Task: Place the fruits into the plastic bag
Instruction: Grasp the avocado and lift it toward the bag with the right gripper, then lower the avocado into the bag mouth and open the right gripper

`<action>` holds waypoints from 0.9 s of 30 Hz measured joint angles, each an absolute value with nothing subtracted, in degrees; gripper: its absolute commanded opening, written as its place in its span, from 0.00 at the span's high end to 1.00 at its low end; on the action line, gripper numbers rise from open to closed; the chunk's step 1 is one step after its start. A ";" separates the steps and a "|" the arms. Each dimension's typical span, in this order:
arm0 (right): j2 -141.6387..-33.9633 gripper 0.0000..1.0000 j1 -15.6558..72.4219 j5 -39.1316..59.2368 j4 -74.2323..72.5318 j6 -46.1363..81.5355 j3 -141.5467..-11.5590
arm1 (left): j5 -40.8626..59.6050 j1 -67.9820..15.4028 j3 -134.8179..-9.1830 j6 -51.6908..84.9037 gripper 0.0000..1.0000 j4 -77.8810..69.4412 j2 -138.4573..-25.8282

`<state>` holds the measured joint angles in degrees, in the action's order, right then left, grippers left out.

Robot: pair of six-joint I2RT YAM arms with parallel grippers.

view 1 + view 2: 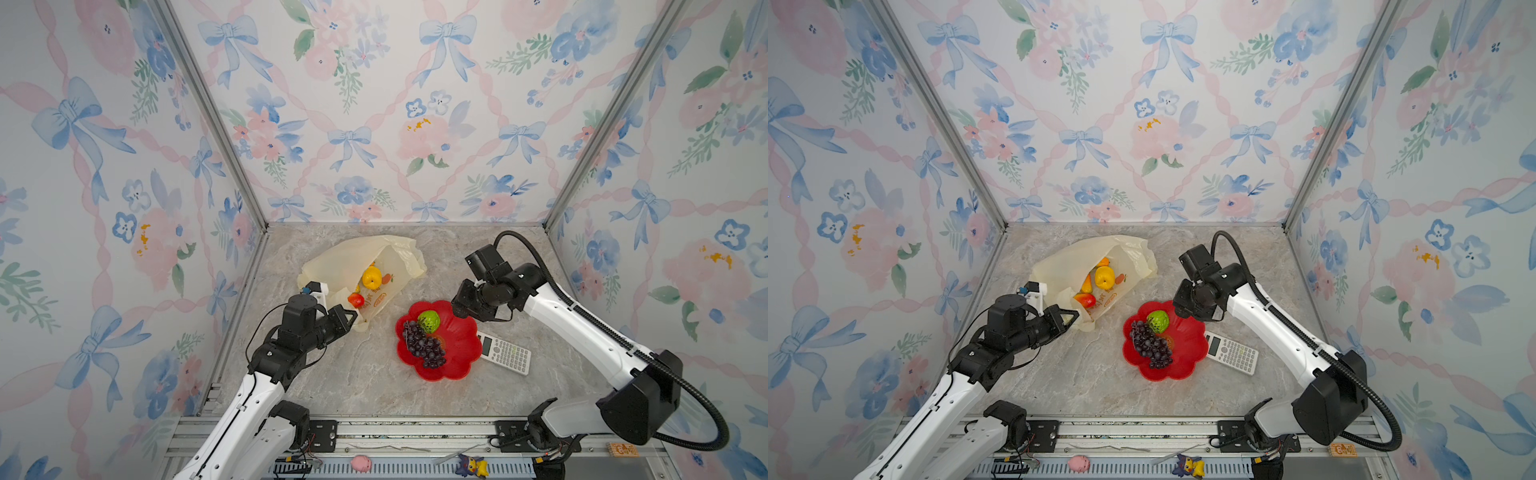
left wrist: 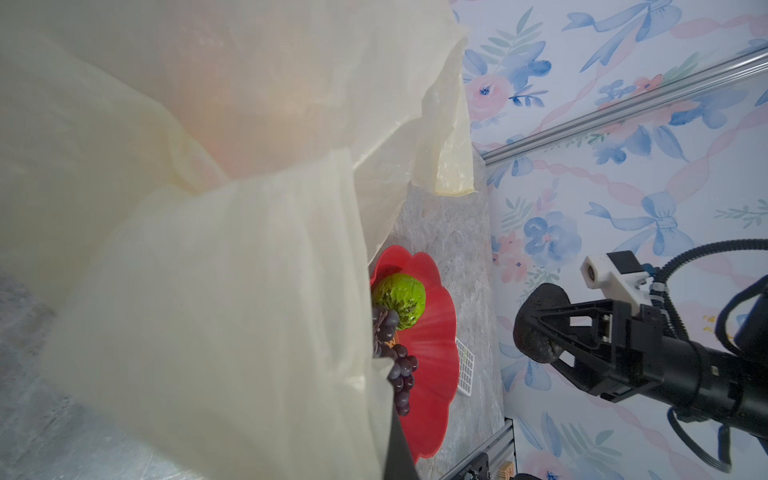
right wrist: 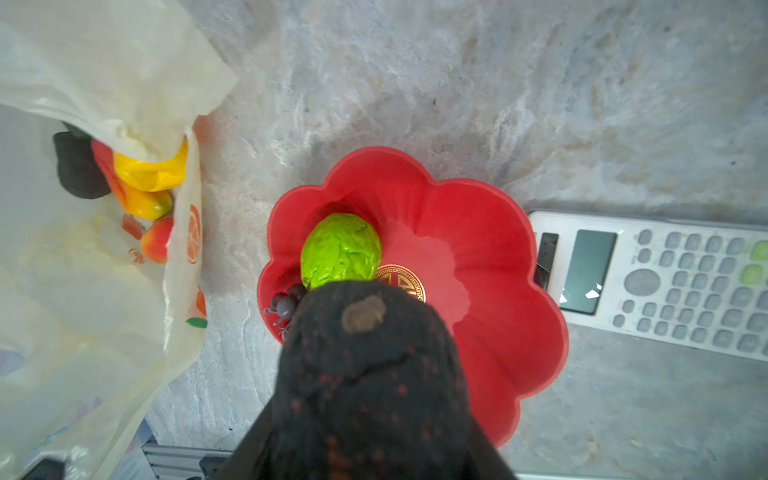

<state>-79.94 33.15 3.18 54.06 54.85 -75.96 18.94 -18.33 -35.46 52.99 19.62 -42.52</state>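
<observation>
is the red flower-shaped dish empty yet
Not empty: a lumpy green toy fruit and a purple grape bunch lie in the red flower-shaped dish.

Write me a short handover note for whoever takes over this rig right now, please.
Left gripper: shut on the plastic bag at its rim, holding the mouth open.
Right gripper: shut on the dark avocado, held above the red dish.
Done: the yellow lumpy fruit, a mango and a red-yellow fruit lie in the bag.
Left: bag the avocado, then the green ball and grape bunch from the dish.
</observation>
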 measured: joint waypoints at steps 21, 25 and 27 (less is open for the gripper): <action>-95.48 0.68 39.70 23.11 36.60 43.03 -90.91 | 22.20 -18.33 -35.46 52.97 1.00 19.62 -40.21; -100.62 0.69 40.12 26.00 33.30 44.71 -91.37 | 22.50 -18.33 -35.46 52.97 1.00 19.64 -40.07; -103.39 0.69 40.27 27.27 32.12 45.93 -92.03 | 22.61 -18.33 -35.46 52.97 1.00 19.64 -39.88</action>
